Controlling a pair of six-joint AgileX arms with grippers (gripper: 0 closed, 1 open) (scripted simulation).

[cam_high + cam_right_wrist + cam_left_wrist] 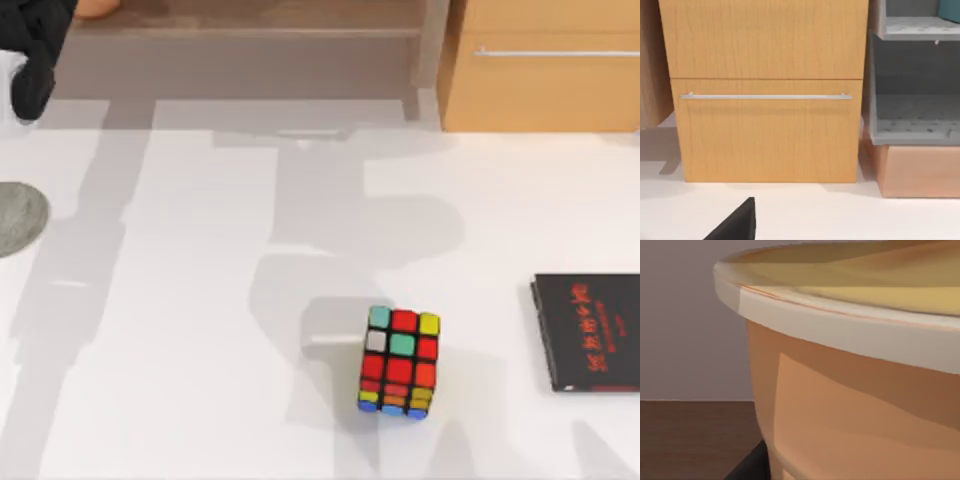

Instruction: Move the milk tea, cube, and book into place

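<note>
The milk tea (pixel 95 8) is a peach-orange cup at the far left back, cut off by the top view's edge. In the left wrist view the milk tea (pixel 850 405) is very close, with a cream rim, standing on dark brown wood. My left gripper (pixel 62 18) is right beside it. The cube (pixel 400 362), mostly red with black edges, sits on the white table right of centre, near the front. A teal-blue corner of something (pixel 951 10) rests on an upper grey shelf. A black part of my right gripper (pixel 735 225) hangs low in front of the cabinet.
A flat grey disc (pixel 10 218) lies at the table's left edge. A thin black book with red lettering (pixel 590 330) lies at the right edge. A wooden cabinet with a handled drawer (pixel 540 65) stands at the back right, beside grey shelves (pixel 915 130).
</note>
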